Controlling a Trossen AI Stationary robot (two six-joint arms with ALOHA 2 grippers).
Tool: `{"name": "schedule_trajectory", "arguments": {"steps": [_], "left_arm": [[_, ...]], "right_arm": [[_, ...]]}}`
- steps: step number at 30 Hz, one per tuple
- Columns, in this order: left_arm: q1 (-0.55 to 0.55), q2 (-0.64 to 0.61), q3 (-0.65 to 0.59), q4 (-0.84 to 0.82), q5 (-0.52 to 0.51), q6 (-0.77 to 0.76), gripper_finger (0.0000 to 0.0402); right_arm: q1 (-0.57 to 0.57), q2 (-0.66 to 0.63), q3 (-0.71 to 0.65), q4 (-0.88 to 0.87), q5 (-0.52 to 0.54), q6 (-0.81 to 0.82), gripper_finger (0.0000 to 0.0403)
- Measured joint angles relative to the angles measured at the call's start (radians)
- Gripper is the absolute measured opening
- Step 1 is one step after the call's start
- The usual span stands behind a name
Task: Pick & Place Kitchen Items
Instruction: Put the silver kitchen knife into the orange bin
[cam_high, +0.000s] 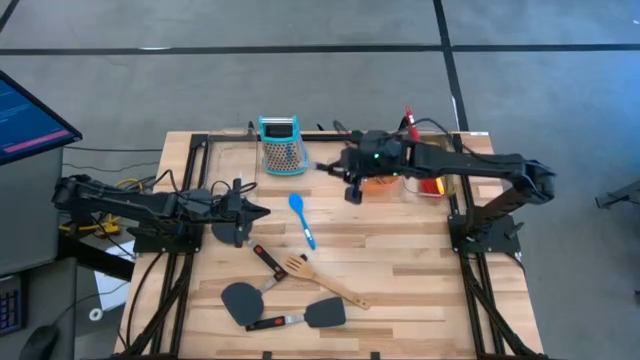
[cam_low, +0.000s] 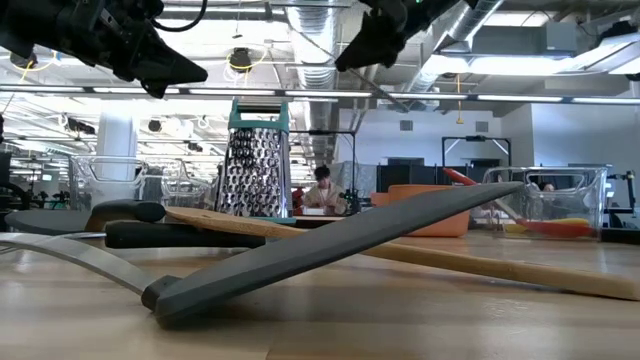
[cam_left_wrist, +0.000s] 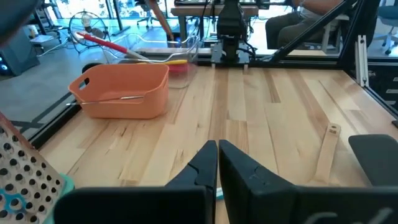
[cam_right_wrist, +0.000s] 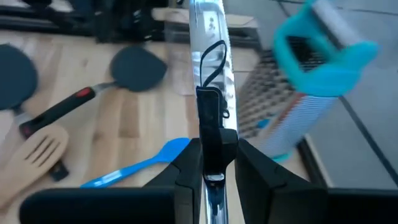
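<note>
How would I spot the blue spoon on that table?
Start at the teal-topped metal box grater near the far edge of the wooden table. Just in front of it lies the blue plastic spoon, alone; it is the only blue utensil.

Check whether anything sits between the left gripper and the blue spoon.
Nothing visible does. The left gripper, fingers shut, hovers beside the blue spoon, with only bare table between them. The black spatulas lie nearer the front edge, out of that line.

— What does the right end effector (cam_right_wrist: 212, 163) hold?
— Silver metal tongs (cam_right_wrist: 210, 56), clamped between its fingers above the worktop (cam_right_wrist: 143, 118).
— And below?
— A blue spoon (cam_right_wrist: 140, 163), two black spatulas (cam_right_wrist: 134, 65), a wooden slotted turner (cam_right_wrist: 31, 152), and a teal-topped grater (cam_right_wrist: 311, 81).
</note>
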Motion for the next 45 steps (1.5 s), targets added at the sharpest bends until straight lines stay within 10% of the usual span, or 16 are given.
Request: {"name": "schedule_trajectory", "arguments": {"steps": [31, 45], "left_arm": [[0.0, 0.0, 0.0, 0.005, 0.003, -0.008, 0.0002], [-0.001, 0.0, 0.0, 0.002, 0.007, -0.008, 0.0002]], "right_arm": [[-0.363, 0.216, -0.004, 0.045, -0.01, 0.112, 0.006], [-0.415, 0.093, -0.341, 0.354, -0.033, 0.193, 0.006]]}}
